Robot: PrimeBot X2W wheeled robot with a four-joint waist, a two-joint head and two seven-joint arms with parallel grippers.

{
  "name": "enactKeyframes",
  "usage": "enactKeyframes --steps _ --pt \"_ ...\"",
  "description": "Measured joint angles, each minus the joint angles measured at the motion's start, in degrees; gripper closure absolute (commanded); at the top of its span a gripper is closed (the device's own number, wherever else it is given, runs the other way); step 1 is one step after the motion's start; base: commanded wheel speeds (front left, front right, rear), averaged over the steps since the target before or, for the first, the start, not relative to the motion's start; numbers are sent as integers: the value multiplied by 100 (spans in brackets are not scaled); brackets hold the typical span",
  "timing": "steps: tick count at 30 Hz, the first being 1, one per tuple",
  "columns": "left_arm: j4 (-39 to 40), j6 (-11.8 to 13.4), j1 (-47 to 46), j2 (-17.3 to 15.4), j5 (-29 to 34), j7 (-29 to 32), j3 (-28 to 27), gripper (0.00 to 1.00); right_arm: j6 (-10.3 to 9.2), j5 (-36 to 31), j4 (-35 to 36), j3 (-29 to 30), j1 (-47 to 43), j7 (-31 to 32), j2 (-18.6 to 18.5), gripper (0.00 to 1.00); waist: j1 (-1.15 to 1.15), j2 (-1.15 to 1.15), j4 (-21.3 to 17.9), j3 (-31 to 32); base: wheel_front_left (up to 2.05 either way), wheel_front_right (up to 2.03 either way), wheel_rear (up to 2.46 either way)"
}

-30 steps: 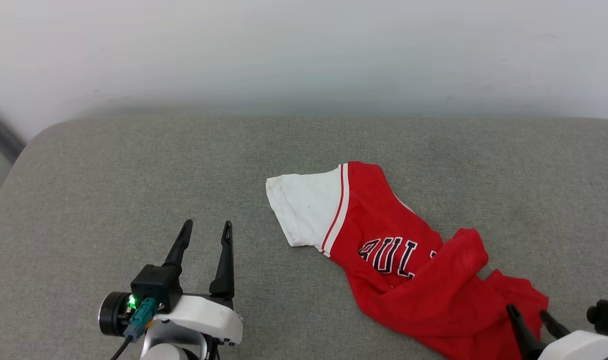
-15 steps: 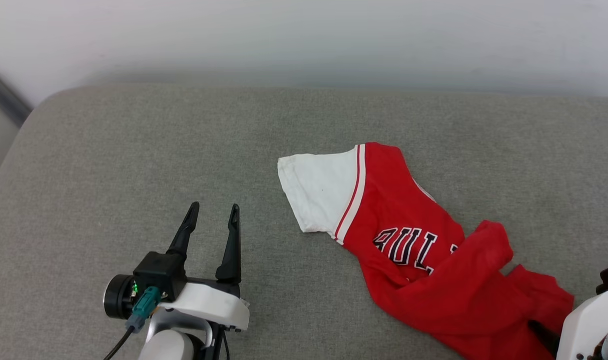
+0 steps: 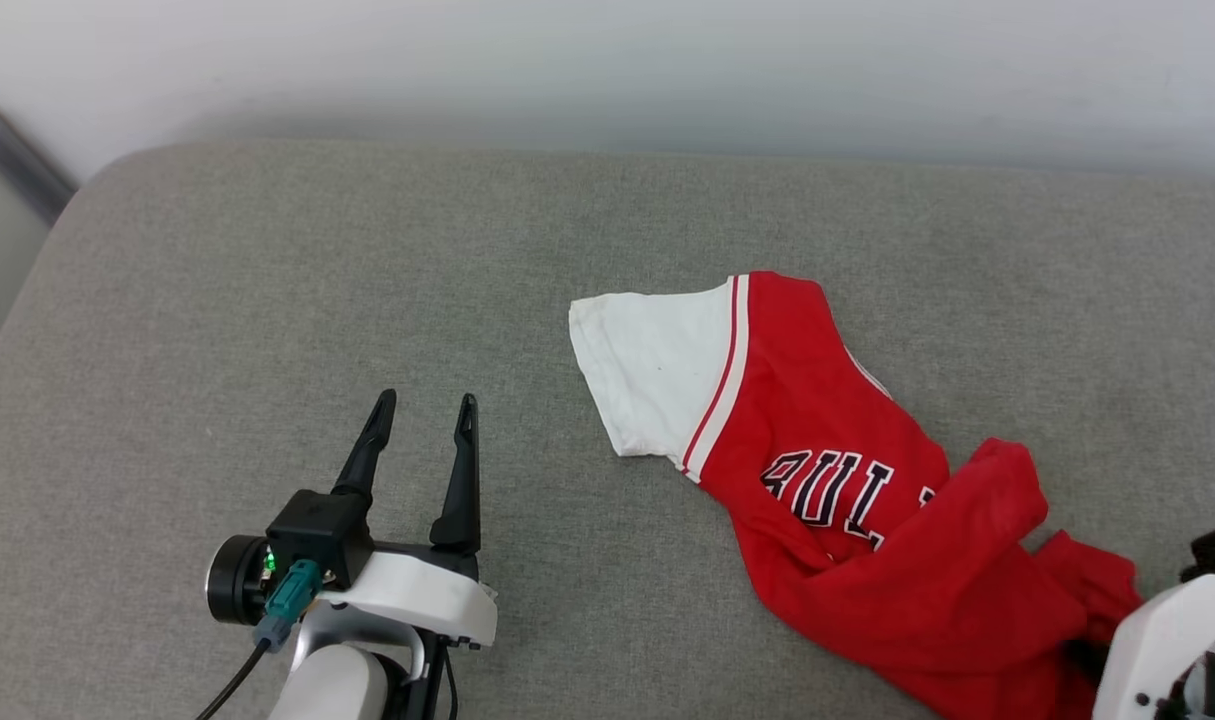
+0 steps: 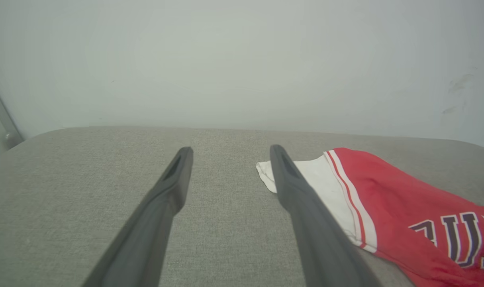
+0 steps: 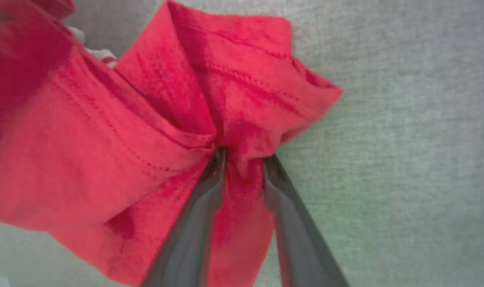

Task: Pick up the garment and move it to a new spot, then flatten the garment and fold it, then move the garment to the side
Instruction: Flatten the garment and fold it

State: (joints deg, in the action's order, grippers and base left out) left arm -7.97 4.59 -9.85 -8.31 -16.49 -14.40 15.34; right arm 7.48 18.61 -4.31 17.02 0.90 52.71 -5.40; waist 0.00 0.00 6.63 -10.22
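Garment [image 3: 847, 520] (red, crumpled) on cushion [image 3: 267, 250], fold pinched in right gripper [image 5: 243, 155]; left gripper [image 3: 425, 402] spread wide.

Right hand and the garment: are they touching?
Touching. The right wrist view shows the right hand with a fold of the garment bunched between its fingers, touching both.

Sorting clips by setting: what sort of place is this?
Probably an indoor room or test setup: a grey upholstered cushion, sofa-like, against a plain white wall, with a red jersey crumpled on it.
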Motion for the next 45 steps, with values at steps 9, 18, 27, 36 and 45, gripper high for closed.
enactKeyframes --steps 9,18,27,36,45 --pt "-68 27 133 -33 -19 15 58 0 1 5 645 -513 210 -1415 11 100 0 0 -163 502 0 0 0" --pt "40 71 196 -86 -35 119 103 0 0 427 1104 -2536 557 -2091 200 100 0 0 -312 773 0 0 0" --pt "114 81 197 -82 -49 188 188 0 1 1202 178 -5186 518 -1953 73 100 0 0 -135 634 0 0 0" --pt "84 105 196 -82 -93 164 201 0 1 1295 -792 -5673 533 -2749 -90 0 0 0 2 466 0 0 0" --pt "29 170 238 -147 -137 149 154 0 1 1207 88 -5275 683 -4119 -154 0 0 0 -160 592 0 0 0"
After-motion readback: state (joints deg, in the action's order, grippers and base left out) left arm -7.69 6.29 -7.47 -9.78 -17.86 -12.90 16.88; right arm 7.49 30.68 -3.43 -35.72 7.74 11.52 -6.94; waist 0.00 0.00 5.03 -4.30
